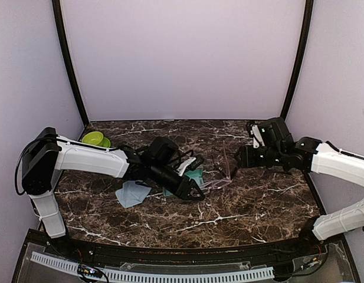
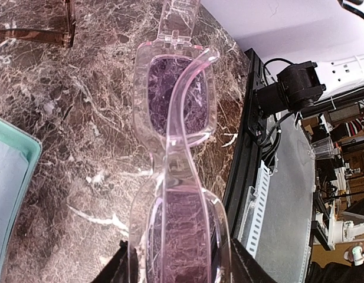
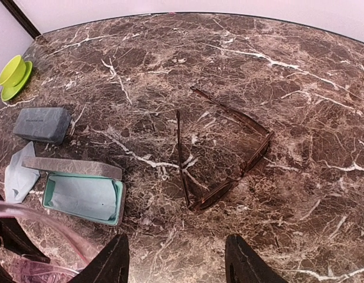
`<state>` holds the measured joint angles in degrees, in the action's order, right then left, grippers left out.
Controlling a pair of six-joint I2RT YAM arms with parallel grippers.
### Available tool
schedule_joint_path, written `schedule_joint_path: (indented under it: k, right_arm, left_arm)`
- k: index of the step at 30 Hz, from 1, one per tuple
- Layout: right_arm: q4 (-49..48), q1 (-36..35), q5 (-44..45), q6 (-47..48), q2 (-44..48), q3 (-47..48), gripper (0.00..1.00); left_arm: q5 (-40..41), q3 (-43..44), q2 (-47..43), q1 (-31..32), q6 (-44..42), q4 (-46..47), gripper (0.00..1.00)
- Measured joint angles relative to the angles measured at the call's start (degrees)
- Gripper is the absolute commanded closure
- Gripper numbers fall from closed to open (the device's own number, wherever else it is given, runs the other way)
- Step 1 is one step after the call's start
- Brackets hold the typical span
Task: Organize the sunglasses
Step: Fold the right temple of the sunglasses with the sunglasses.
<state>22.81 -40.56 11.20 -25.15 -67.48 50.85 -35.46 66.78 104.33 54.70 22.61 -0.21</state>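
- The left gripper (image 2: 179,272) pinches the see-through pink sunglasses with purple lenses (image 2: 176,112). One black finger (image 2: 111,272) sits on each side of the near lens.
- The pink sunglasses are near the middle of the brown marble table (image 1: 258,206), just to the right of the open case (I cannot tell if they touch the table top).
- One pink arm is folded across the lenses. The other sticks out at the far end.
- The right gripper (image 3: 179,262) has its two fingers spread apart, with nothing between them.
- The dark brown sunglasses with a thin frame (image 3: 229,156) lie on the table with both arms unfolded. They are in front of the right gripper and not touching it.
- The open grey case with a mint-green inside (image 3: 81,197) lies to the left of the brown sunglasses, with bare table between them.
- A closed grey box-shaped case (image 3: 43,124) lies farther back.
- A light blue cloth (image 3: 16,174) lies right beside the open case.
- A lime-green cup on a saucer (image 3: 13,73) stands in the far left corner.
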Motion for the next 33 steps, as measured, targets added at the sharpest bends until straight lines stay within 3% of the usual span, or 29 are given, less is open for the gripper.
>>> schedule_joint_path:
  k: [13,33]
  right_arm:
    - [-2.0,-1.1,-5.2,0.6,-4.7,2.0,0.48]
    - [-2.2,-6.7,-0.9,0.1,-8.0,2.1,0.47]
  left_arm:
    - [0.6,2.2,0.0,0.3,-1.4,-1.6,0.91]
    - [1.7,3.5,0.0,0.5,-2.1,-3.1,0.92]
